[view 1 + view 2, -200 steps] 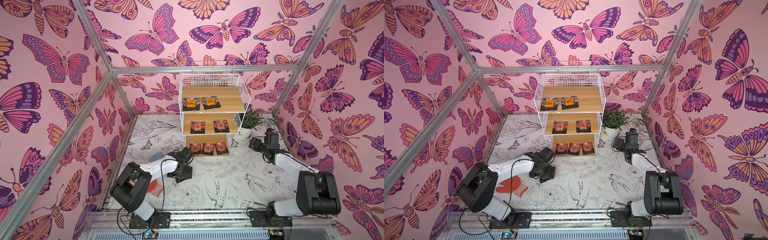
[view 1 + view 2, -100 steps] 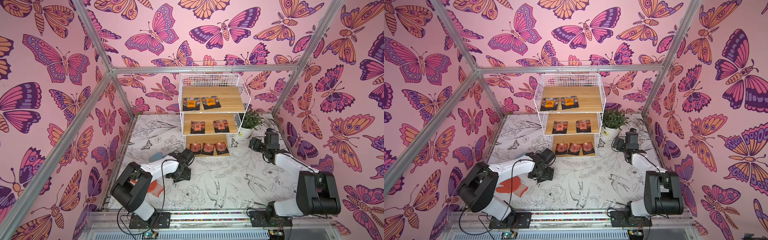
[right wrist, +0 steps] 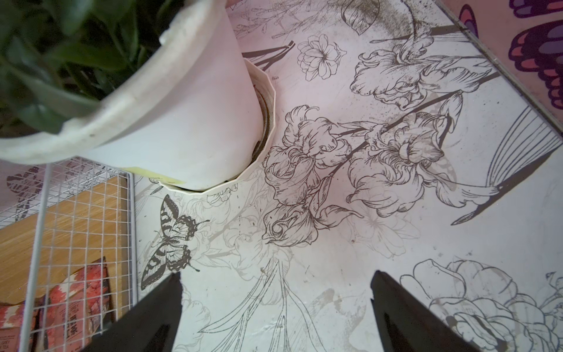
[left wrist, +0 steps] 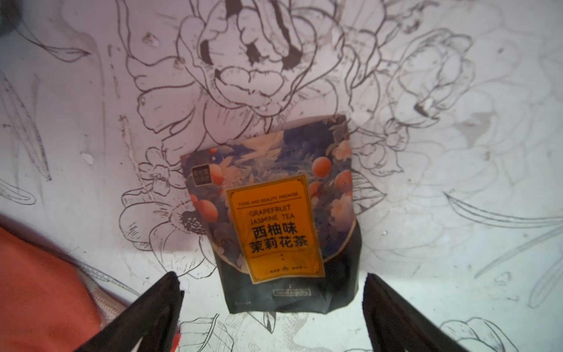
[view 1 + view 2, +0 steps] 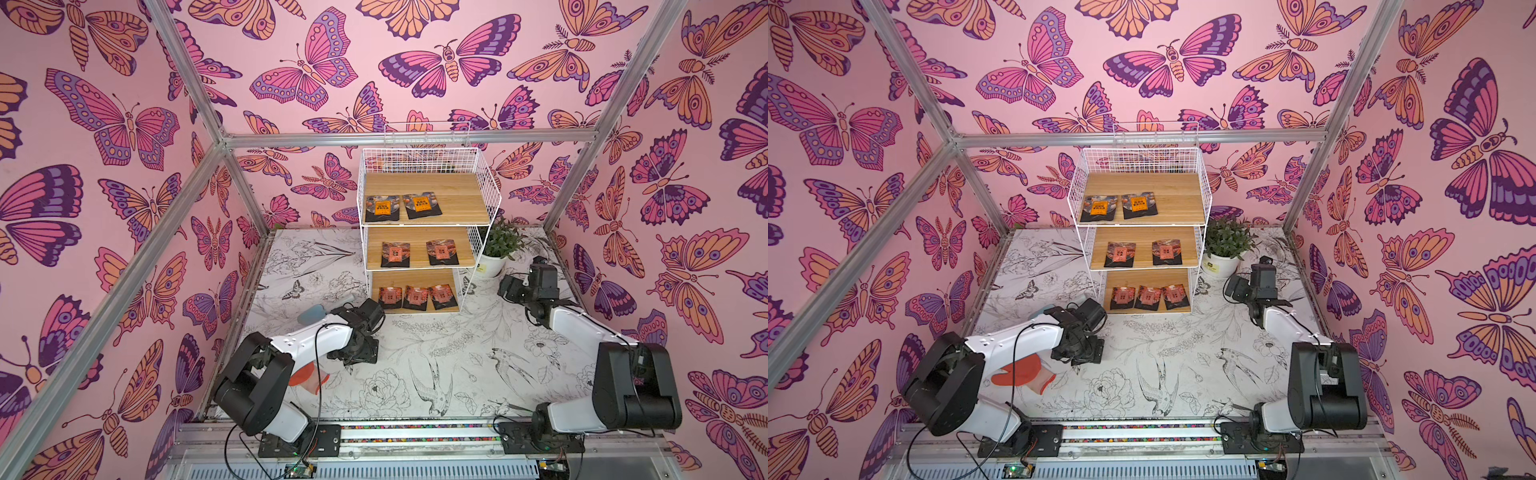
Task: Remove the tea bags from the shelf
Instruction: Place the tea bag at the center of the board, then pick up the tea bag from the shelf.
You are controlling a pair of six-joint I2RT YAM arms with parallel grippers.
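The shelf (image 5: 457, 195) (image 5: 1177, 195) stands at the back of the table in both top views. Two orange-labelled tea bags (image 5: 382, 209) lie on its top board, two reddish ones (image 5: 395, 254) on the middle board and three (image 5: 415, 297) on the bottom board. One more orange-labelled tea bag (image 4: 274, 219) lies flat on the table. My left gripper (image 4: 271, 275) (image 5: 359, 353) hangs open just above its near edge, a finger on each side, not touching it. My right gripper (image 3: 276, 273) (image 5: 509, 289) is open over bare table, right of the shelf.
An orange rubber glove (image 5: 307, 376) (image 4: 36, 280) lies under the left arm. A white plant pot (image 5: 492, 264) (image 3: 182, 122) stands between the shelf and the right gripper. A blue-grey object (image 5: 311, 313) lies just behind the left arm.
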